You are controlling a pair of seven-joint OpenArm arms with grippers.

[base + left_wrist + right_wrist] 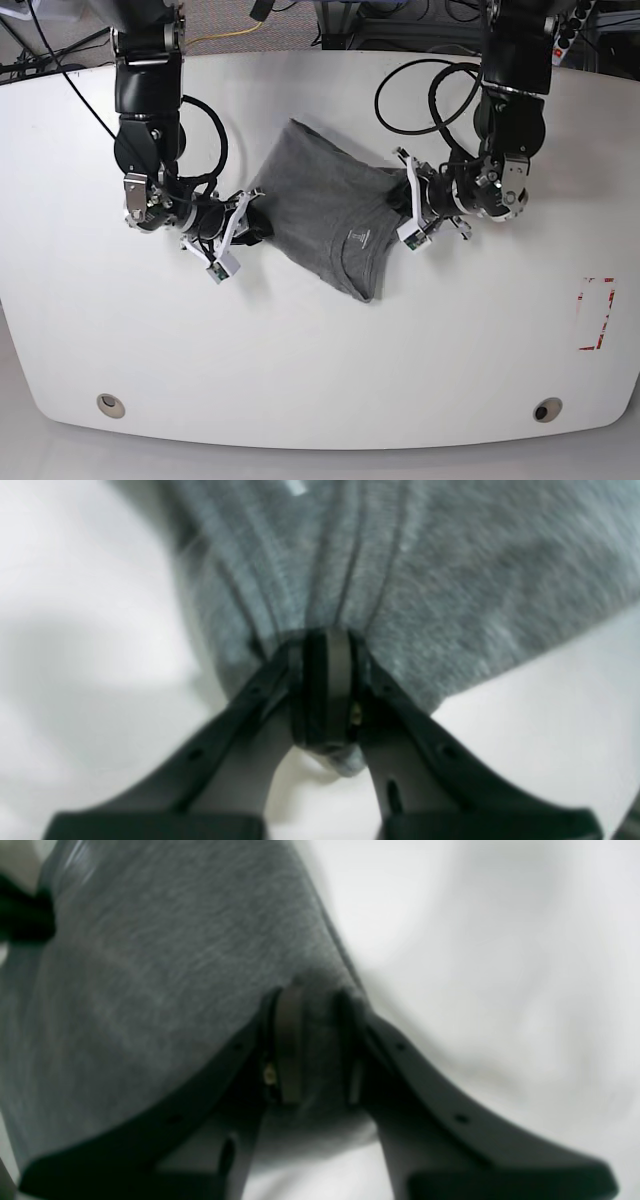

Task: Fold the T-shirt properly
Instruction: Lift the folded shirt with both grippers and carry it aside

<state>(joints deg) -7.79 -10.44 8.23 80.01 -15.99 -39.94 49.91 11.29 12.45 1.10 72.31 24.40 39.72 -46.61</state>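
White table [320, 380], red mark [597, 313] near edge; cables [230, 38] behind.

The white table [320, 340] lies bare in front of the T-shirt [320, 215] and out toward both ends, giving wide passage there (red marks [597, 313] lie flat near one edge). Behind, looping black cables [425, 95] crowd the approach.

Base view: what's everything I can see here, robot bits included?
T-shirt: one, grey, partly folded, middle of the table, pinched at both sides.
Table: one, white, under everything.
Round fittings: two, grey, near front corners.
Red marking: one, right edge of table.
Cables: black, looping by both arms.
Left gripper: one, black, shut on T-shirt, view's right.
Right gripper: one, black, shut on T-shirt, view's left.
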